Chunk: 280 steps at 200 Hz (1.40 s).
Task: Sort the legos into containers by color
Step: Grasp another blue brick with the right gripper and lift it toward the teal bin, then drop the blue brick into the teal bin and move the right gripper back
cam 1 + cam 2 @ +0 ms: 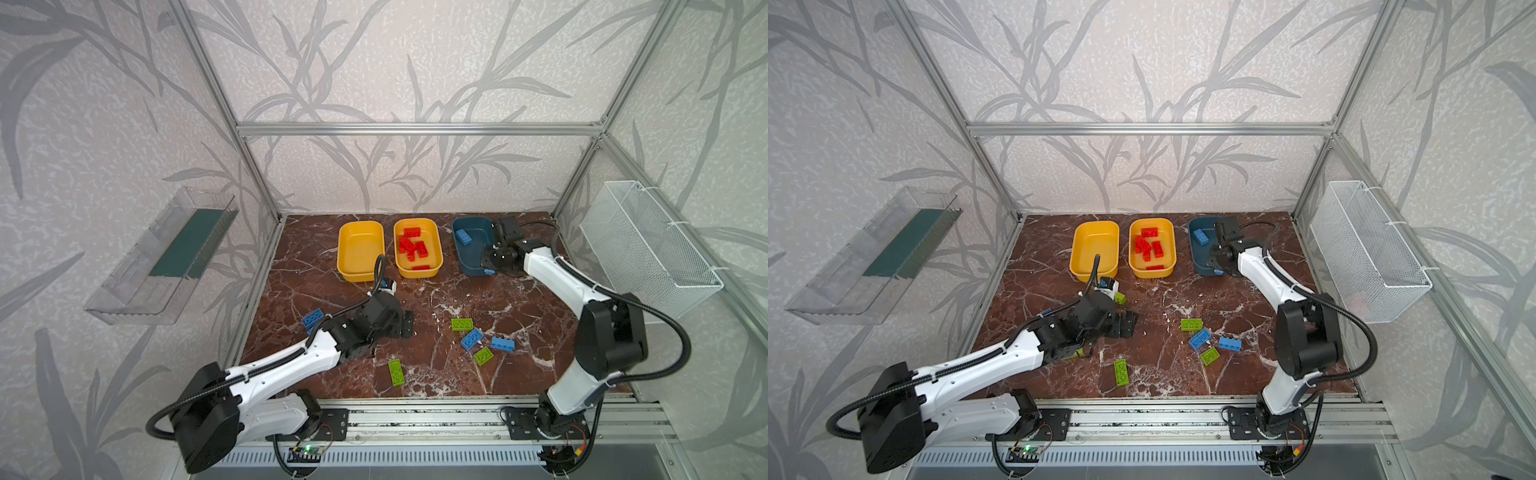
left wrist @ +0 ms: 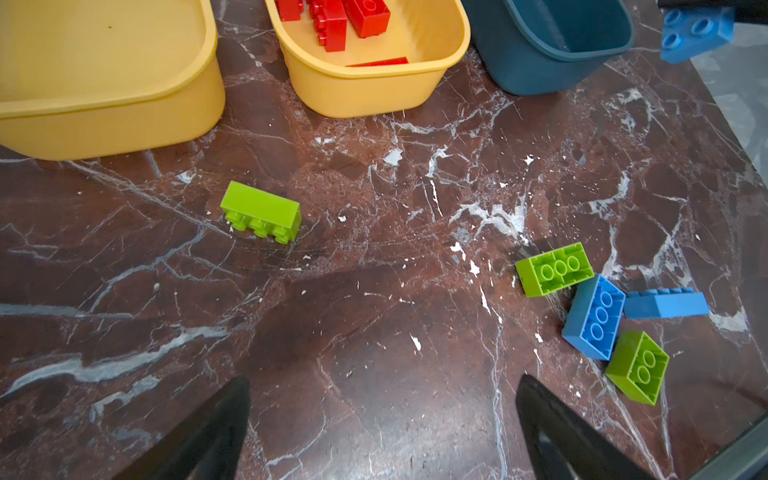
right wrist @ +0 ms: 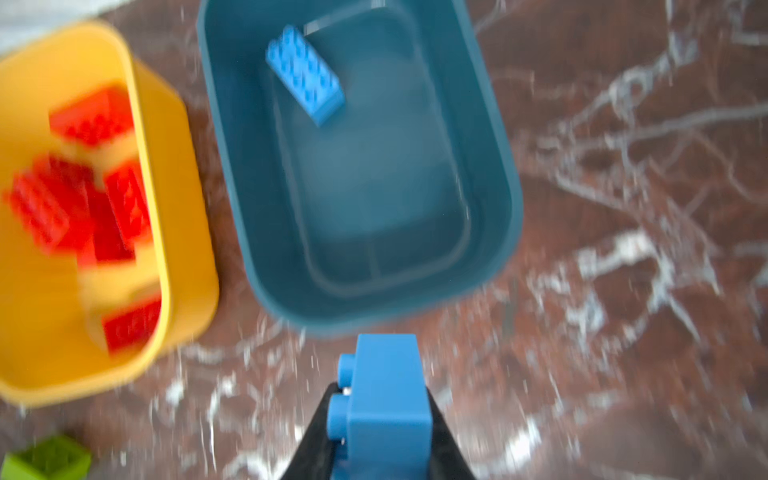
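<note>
In the right wrist view I see the right gripper (image 3: 382, 419) closed on a blue lego (image 3: 386, 374), just beside the teal tub (image 3: 498, 174); in both top views it is almost hidden. The left gripper (image 2: 384, 382) stands wide open over the table (image 2: 374, 311).

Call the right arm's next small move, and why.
Probably ease the right gripper forward until it hangs over the teal tub. It is shut on a blue brick that shows just short of the tub's near rim in the right wrist view; another blue brick already lies inside.
</note>
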Available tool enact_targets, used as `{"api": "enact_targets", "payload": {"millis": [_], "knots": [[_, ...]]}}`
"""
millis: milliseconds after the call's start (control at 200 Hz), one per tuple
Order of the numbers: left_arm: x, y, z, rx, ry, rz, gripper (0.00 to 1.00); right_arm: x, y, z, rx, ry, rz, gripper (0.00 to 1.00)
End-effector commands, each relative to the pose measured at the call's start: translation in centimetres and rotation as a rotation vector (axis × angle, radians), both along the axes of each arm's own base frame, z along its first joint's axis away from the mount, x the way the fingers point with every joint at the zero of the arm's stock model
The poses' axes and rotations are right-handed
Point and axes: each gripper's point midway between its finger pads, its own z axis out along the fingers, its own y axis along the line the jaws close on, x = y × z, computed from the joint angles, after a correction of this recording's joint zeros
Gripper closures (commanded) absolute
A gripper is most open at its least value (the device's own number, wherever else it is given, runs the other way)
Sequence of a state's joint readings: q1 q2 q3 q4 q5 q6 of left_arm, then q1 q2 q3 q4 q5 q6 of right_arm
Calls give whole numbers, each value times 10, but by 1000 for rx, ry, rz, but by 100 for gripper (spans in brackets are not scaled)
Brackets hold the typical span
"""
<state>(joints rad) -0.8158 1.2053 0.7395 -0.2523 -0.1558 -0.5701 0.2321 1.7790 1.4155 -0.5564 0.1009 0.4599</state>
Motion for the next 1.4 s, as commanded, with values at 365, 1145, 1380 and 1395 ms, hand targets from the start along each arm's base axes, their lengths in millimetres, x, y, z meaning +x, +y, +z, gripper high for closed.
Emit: {"api": "enact_targets", "payload": {"millis": [365, 1145, 1380, 1395], "knots": [[71, -5, 11, -56, 31, 66, 1, 131, -8, -59, 51, 36, 42, 50], [-23, 6, 15, -206, 42, 1, 1, -147, -1, -42, -44, 169, 117, 8], [-45, 18, 7, -223, 31, 16, 1, -202, -7, -69, -35, 239, 113, 7], [-45, 18, 8, -224, 27, 18, 1, -204, -7, -71, -35, 244, 112, 7]]}}
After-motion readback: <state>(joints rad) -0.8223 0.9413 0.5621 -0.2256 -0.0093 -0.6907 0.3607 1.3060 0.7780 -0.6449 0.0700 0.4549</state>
